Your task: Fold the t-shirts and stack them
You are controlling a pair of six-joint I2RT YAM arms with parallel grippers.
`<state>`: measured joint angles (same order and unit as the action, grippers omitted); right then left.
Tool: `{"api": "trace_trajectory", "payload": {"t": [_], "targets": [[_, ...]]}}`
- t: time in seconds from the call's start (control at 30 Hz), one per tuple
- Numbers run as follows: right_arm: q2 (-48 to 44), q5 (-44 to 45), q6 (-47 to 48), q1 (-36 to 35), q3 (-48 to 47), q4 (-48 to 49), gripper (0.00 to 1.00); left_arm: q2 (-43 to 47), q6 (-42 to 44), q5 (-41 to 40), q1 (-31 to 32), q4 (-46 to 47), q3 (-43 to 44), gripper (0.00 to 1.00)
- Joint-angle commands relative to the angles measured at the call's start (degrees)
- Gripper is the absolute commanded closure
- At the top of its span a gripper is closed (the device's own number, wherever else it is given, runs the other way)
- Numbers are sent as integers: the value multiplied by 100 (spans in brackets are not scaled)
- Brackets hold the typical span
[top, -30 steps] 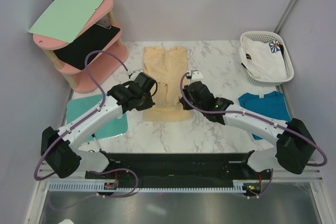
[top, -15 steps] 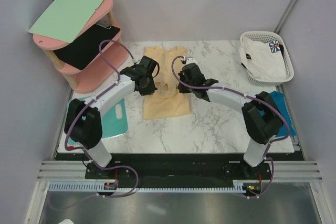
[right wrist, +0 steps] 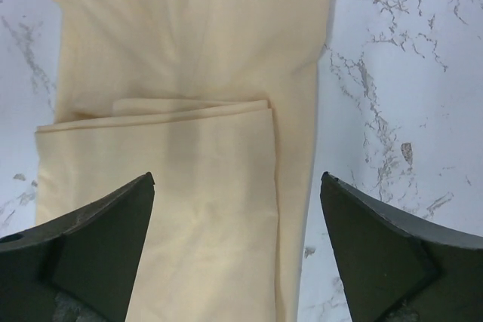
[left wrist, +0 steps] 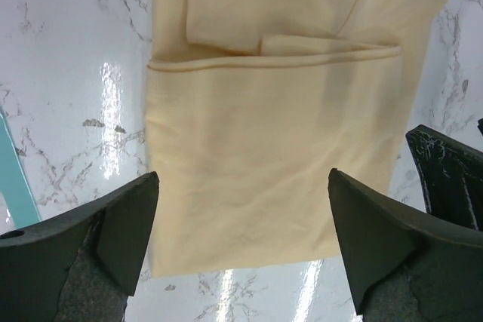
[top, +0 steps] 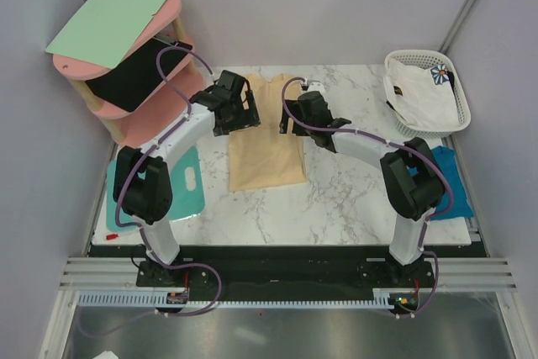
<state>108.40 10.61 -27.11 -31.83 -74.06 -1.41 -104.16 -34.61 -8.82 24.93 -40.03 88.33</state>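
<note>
Two arms are leaning out over the pale yellow t-shirt (top: 267, 157), which is lying flat on the marble worktop (top: 336, 208) as a long narrow strip with its sides folded in. Your left arm (top: 176, 140) is hanging over that shirt's left edge toward its far end, and your right arm (top: 361, 145) is hanging over its right edge, directly opposite. The left jaws and the right jaws are both standing spread wide and gripping nothing. Through the left wrist camera you are seeing the yellow cloth (left wrist: 264, 148) lying beneath the gap, with a folded hem running across it. The right wrist camera is showing the same cloth (right wrist: 189, 186) with a similar fold line. Neither set of tips is touching the cloth. The teal-blue t-shirt (top: 455, 191) is lying well to the right of the yellow shirt, mostly hidden behind the right arm. The white flower-print t-shirt (top: 420, 94) is sitting in the white lattice basket (top: 412, 56), off to the yellow shirt's far right. A turquoise board (top: 181, 199) is lying just left of the yellow shirt's near end. A pink shelf (top: 160, 107) is standing to the shirt's far left, carrying a green clipboard (top: 109, 18) and a black board (top: 134, 77).
</note>
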Motion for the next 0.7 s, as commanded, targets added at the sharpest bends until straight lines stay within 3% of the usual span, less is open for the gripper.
{"api": "trace_trajectory", "payload": {"t": [0.0, 0.17, 0.23, 0.37, 0.67], "targets": [[-522, -270, 171, -68, 260, 292, 2, 668, 227, 47, 30, 188, -518, 0], [-539, -682, -4, -25, 576, -324, 2, 800, -221, 257, 38, 390, -1607, 3], [-723, -832, -188, -7, 945, -360, 8, 949, -379, 424, 38, 601, -2185, 5], [-1110, -1226, -400, 11, 1639, -325, 30, 1126, -555, 434, 38, 918, -2944, 7], [-1567, -1676, -795, 19, 2308, 359, 52, 1091, -600, 504, 47, 1173, -3349, 7]]}}
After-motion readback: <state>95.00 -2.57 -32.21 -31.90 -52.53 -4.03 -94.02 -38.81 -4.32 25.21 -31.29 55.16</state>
